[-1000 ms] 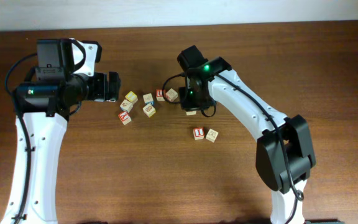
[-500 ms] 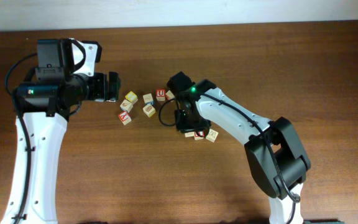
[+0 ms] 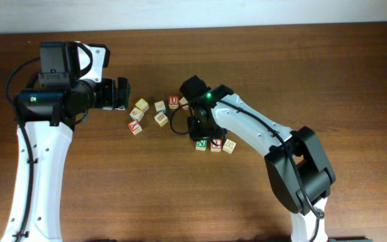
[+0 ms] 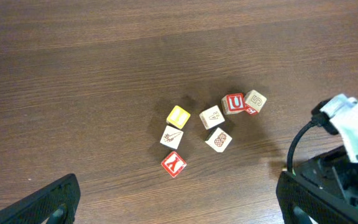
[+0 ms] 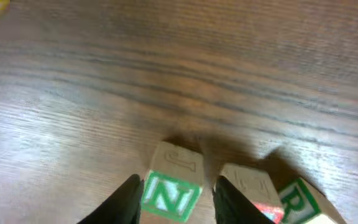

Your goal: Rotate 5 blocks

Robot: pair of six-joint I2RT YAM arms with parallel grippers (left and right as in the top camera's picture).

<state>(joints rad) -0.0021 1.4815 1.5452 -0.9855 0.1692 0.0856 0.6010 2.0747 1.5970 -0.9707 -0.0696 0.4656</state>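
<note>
right hand [image 5: 176, 198] astride green N block [image 3: 200, 144] on table [image 3: 328, 74], gripping or loose: cannot tell | left hand [image 3: 121, 94] wide open, empty | N, red I block [image 3: 214, 144], tan block [image 3: 228, 146] in a row, likely done | U block [image 3: 173, 101] plus one likely left

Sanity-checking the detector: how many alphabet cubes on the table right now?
10. Seven clustered centre-left: yellow cube, Y cube, U cube, four pale cubes. Three in a row at the right hand: N cube, I cube, tan cube. The arm may hide others.
</note>
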